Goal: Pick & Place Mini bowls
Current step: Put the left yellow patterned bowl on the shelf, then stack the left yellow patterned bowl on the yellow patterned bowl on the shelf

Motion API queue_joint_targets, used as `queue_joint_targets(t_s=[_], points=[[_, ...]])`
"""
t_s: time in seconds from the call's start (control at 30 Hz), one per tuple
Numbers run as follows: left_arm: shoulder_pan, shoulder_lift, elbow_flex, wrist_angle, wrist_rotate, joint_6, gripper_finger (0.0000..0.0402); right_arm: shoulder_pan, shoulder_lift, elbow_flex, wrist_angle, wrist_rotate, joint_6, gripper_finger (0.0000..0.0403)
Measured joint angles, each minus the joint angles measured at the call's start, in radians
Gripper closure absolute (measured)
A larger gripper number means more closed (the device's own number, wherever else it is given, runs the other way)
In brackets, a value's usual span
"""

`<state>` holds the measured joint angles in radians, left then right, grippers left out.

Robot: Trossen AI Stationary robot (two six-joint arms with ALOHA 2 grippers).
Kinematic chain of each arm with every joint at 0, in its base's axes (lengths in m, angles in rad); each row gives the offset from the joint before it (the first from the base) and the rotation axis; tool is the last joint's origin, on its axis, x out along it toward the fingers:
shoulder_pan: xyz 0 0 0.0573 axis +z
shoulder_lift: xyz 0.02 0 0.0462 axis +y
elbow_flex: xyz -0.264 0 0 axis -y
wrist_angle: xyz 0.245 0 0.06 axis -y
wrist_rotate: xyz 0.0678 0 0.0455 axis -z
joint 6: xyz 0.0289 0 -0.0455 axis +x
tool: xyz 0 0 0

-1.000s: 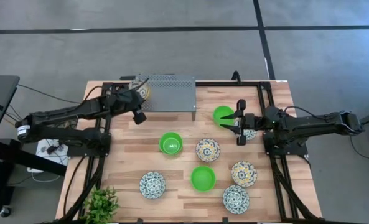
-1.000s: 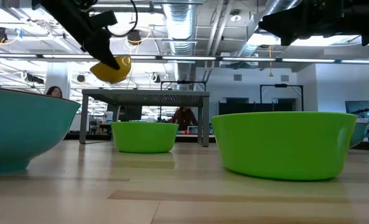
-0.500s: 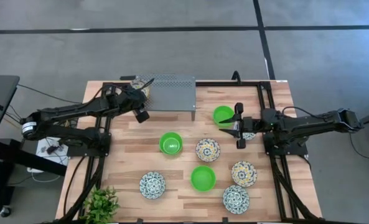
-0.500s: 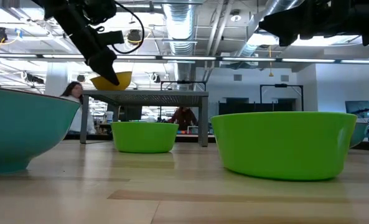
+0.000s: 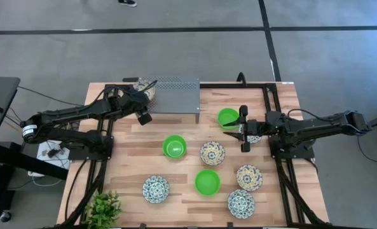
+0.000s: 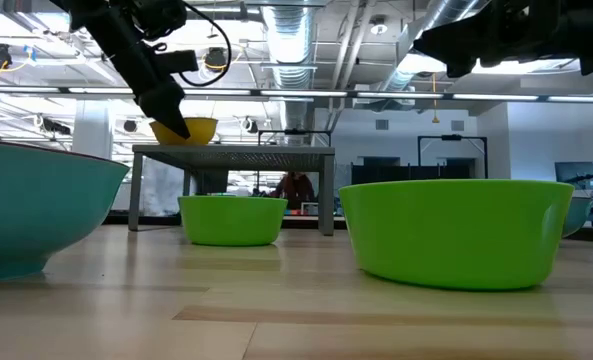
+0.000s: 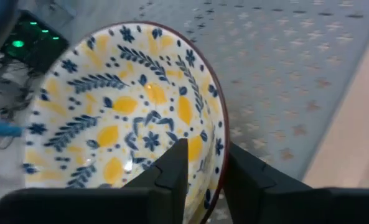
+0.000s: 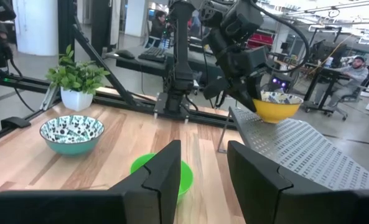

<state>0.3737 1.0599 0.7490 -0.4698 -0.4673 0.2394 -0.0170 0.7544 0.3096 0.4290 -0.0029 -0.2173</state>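
Observation:
My left gripper (image 5: 143, 102) is opening on a yellow-cream patterned bowl (image 5: 144, 89) at the left end of the grey perforated stand (image 5: 175, 94). In the low view the bowl (image 6: 188, 130) sits level at the stand's top (image 6: 256, 151). My right gripper (image 5: 242, 129) hangs open over the table beside a green bowl (image 5: 227, 117), touching nothing. Two more green bowls (image 5: 174, 146) (image 5: 208, 182), two yellow-cream bowls (image 5: 212, 153) (image 5: 249, 177) and two blue-and-white bowls (image 5: 156, 189) (image 5: 241, 203) rest on the table. A third blue-and-white bowl (image 5: 256, 136) lies partly under the right arm. My left gripper (image 7: 206, 152) straddles the yellow-cream bowl's rim (image 7: 220, 134), one finger (image 7: 175, 165) inside the bowl and one (image 7: 246, 177) outside. The fingers slant down from the table's near-left side. The bowl is upright with its base at the stand's perforated top; whether it rests there I cannot tell.
A potted plant (image 5: 103, 207) stands at the table's near left corner. Black frame rails (image 5: 272, 102) run along the right side. The stand's right part (image 5: 185, 95) is bare. People sit in the room behind (image 6: 296, 188).
My left gripper has carried the yellow-cream bowl toward the table's far edge and lowered it over the stand's left end. The bowl hung tilted a second ago and now sits level at the stand's top. The gripper is opening to let it go.

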Motion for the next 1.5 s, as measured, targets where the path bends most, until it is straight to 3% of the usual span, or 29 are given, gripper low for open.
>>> queue_joint_targets(t_s=[0.43, 0.87, 0.93, 1.13, 1.5], points=[[-0.003, 0.0, 0.0, 0.037, -0.05, 0.032, 0.0229, 0.0, 0.0, 0.0, -0.002, 0.0, 0.032, 0.0271], [-0.108, -0.091, -0.001, 0.135, -0.086, 0.101, 0.018, -0.002, 0.136, 0.052, 0.009, 0.0, 0.034, 0.0212], [-0.147, -0.119, -0.001, 0.158, -0.079, 0.096, 0.0179, 0.003, 0.178, 0.088, -0.033, 0.0, 0.035, 0.0211], [-0.288, -0.161, -0.001, 0.202, 0.074, 0.035, 0.0179, 0.028, 0.316, 0.221, -0.268, 0.0, 0.076, 0.022], [-0.464, -0.141, -0.001, 0.201, 0.079, 0.006, 0.0179, 0.198, 0.507, 0.403, -0.663, -0.036, 0.193, 0.0236]])
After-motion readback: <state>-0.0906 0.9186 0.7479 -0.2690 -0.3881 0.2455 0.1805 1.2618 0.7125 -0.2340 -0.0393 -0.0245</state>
